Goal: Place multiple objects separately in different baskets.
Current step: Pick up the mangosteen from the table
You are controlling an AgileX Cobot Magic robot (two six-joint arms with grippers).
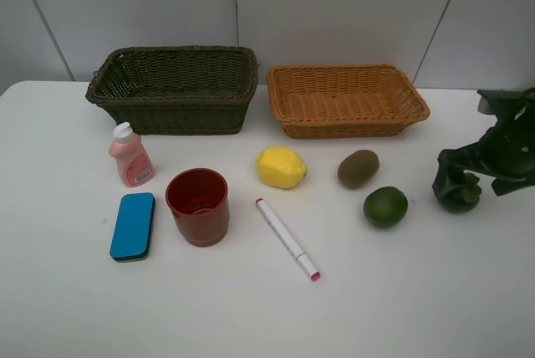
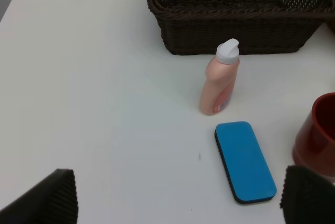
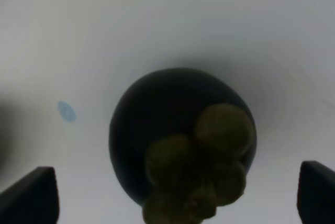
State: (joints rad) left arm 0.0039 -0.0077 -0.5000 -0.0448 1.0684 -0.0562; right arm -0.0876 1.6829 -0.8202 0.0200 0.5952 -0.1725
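Observation:
My right gripper (image 1: 456, 181) hangs open over the dark mangosteen (image 1: 463, 198) at the table's right edge. In the right wrist view the mangosteen (image 3: 172, 130) lies between the fingertips (image 3: 31, 199), which stand apart from it. My left gripper (image 2: 178, 203) is open above the white table, near the blue eraser (image 2: 245, 161) and pink bottle (image 2: 220, 80). The dark basket (image 1: 171, 90) and orange basket (image 1: 347, 100) stand empty at the back. On the table lie the lemon (image 1: 281, 166), kiwi (image 1: 358, 168), lime (image 1: 384, 206), marker (image 1: 287, 239), red cup (image 1: 198, 206), eraser (image 1: 133, 225) and bottle (image 1: 129, 155).
A white wall rises right behind both baskets. The table's front edge is bare white surface. A small blue mark (image 3: 66, 111) shows on the table beside the mangosteen.

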